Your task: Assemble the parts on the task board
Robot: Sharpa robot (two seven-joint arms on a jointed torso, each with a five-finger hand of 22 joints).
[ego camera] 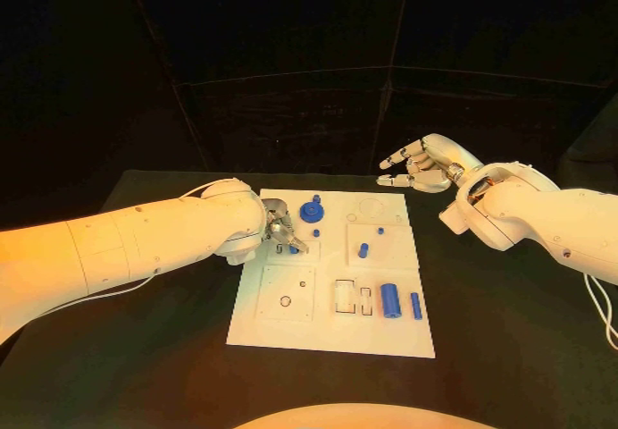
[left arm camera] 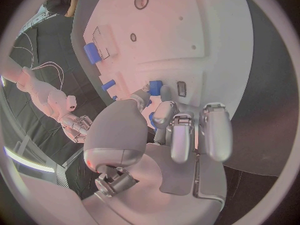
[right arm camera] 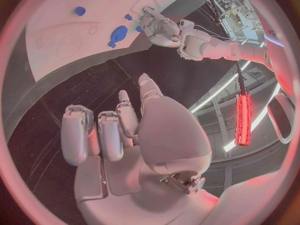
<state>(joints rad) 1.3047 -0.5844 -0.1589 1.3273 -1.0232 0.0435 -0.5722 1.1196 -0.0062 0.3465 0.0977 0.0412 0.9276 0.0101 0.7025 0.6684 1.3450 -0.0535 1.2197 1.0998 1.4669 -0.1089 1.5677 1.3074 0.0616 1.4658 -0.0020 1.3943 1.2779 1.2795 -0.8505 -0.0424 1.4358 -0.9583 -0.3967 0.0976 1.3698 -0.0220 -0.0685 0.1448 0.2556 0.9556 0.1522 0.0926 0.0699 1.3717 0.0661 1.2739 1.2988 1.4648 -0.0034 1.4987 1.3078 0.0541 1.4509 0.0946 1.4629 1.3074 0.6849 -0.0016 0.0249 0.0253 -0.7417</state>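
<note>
left hand working a small part at the left edge of the flat white task board (ego camera: 332,308), which lies mid-table.
left hand (ego camera: 281,229) pinches a small blue plastic part (left arm camera: 155,85) against the board; judged best seated square and pressed straight down. right hand (ego camera: 422,166) hovers spread, empty, beyond the far right corner. fingers hide the part's shape and its socket.
</note>
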